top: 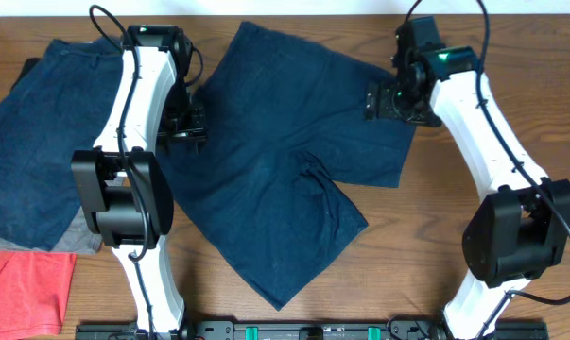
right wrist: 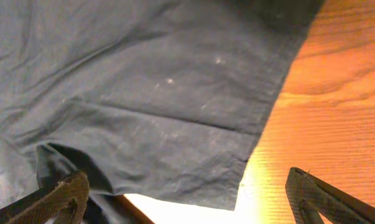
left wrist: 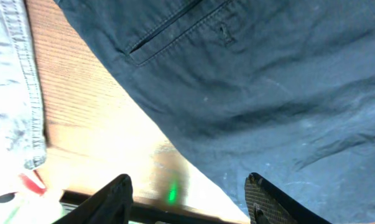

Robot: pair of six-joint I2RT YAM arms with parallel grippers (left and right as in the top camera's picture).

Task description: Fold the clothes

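The dark navy-blue shorts [top: 275,179] lie spread flat on the wooden table, waistband at the upper left, one leg toward the front, the other toward the right. My left gripper [top: 192,118] is open and empty over the shorts' left waistband edge; its view shows the cloth with a pocket slit [left wrist: 249,81] between and beyond the fingers [left wrist: 188,199]. My right gripper [top: 384,99] is open and empty over the right leg's hem corner [right wrist: 237,180], with fingers on either side [right wrist: 187,202].
Lighter faded denim-blue shorts [top: 34,142] lie at the far left, with their edge in the left wrist view [left wrist: 13,81]. A coral-red garment [top: 20,288] lies at the front left corner. Both arm bases stand at the table's front edge.
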